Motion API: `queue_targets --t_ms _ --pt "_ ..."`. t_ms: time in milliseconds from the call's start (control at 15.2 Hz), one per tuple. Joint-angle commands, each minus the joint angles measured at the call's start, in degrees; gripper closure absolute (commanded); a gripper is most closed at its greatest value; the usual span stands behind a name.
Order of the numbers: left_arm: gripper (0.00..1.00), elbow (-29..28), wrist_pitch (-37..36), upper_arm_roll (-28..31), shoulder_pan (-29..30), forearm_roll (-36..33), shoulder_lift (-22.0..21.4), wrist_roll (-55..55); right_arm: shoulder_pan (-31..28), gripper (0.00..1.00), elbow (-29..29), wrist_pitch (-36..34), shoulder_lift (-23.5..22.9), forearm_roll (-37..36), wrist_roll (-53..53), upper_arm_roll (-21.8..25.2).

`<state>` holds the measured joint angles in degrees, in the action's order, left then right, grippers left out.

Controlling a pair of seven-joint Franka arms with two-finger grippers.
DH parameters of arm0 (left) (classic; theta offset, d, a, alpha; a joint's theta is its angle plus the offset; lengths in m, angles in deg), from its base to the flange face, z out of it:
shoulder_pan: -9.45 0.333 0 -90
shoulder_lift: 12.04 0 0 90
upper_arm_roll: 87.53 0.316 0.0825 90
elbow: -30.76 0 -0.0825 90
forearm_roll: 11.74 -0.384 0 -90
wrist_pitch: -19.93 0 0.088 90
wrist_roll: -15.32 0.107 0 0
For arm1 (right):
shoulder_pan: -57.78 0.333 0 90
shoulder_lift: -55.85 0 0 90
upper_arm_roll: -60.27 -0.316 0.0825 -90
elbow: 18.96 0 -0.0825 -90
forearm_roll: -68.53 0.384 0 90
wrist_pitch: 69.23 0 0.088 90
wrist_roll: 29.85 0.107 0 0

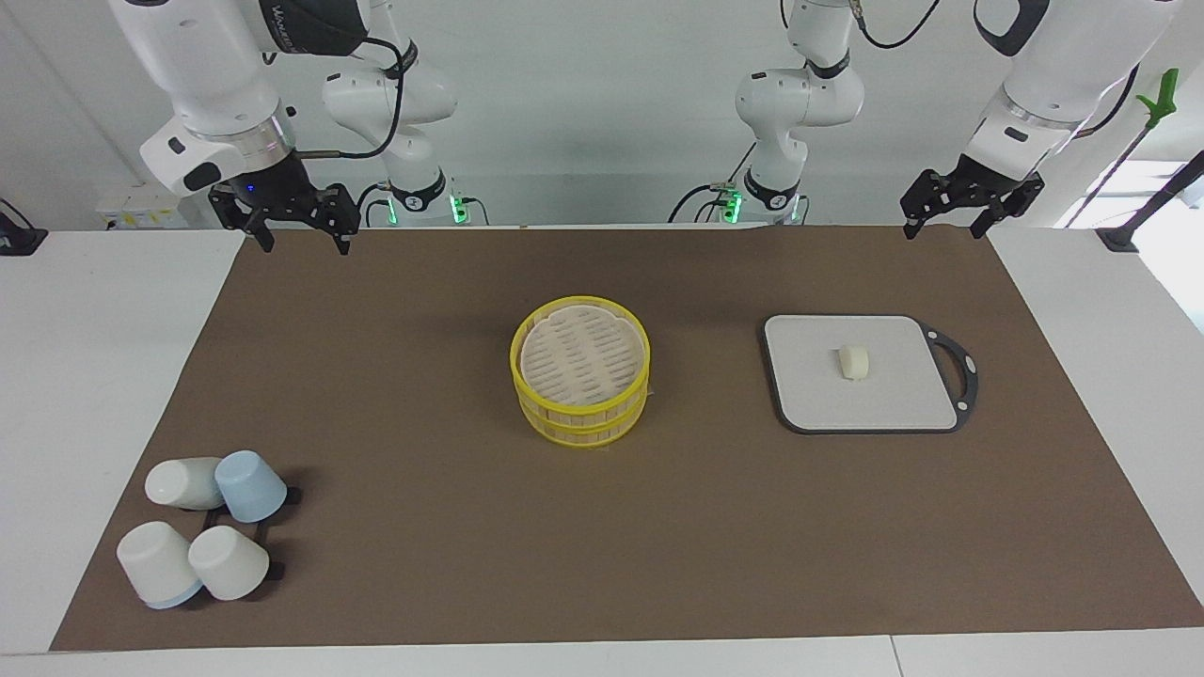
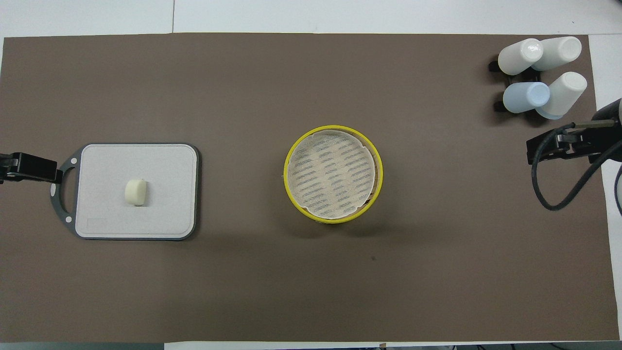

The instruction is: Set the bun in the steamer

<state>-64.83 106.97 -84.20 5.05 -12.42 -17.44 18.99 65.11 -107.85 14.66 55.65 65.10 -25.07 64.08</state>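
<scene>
- A robot lab: two white arms bolted at the table's top edge.
- Bare white walls, loose cables, brown mat (image 1: 423, 564) covering the table (image 1: 94, 376).

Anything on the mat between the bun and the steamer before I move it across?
Only the grey board under the bun, then bare brown mat up to the steamer. The overhead view shows it plainly.

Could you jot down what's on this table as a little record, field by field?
bun: on the grey board, untouched
steamer: mid-table, open, only a paper liner in it
cups: four, upturned, at the right arm's end
left gripper: raised, open, waiting above the mat's edge
right gripper: raised, open, waiting likewise
</scene>
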Motion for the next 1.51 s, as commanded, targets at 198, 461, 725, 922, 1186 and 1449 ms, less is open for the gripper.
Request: queue_targets --t_ms 198,461,725,922,1186,1449 --pt "0.0 -0.4 0.8 0.4 -1.0 -1.1 -0.6 -0.1 -0.6 0.0 0.8 -2.2 0.0 0.4 -0.8 -0.3" --pt "0.0 -0.4 0.8 0.4 -1.0 -1.1 -0.6 -0.1 0.3 0.0 -0.2 -3.4 1.7 0.4 -1.3 -0.5" --pt "0.0 -0.5 0.8 0.4 -1.0 -1.1 -0.6 -0.1 7.0 0.0 -0.6 1.5 1.3 1.6 -1.4 -0.9" --pt "0.0 -0.7 0.8 0.4 -1.0 -1.1 -0.6 0.0 17.2 0.0 1.6 6.2 -4.9 4.9 12.8 -1.0" --pt "0.0 -4.7 4.3 0.4 -1.0 -1.1 -2.3 0.2 28.7 0.0 5.4 19.9 -17.1 5.9 28.9 -1.0" --pt "0.0 -20.4 16.6 0.4 -0.4 -1.1 -7.3 1.0 32.8 0.0 -1.2 27.5 -18.6 5.5 30.1 -1.1"
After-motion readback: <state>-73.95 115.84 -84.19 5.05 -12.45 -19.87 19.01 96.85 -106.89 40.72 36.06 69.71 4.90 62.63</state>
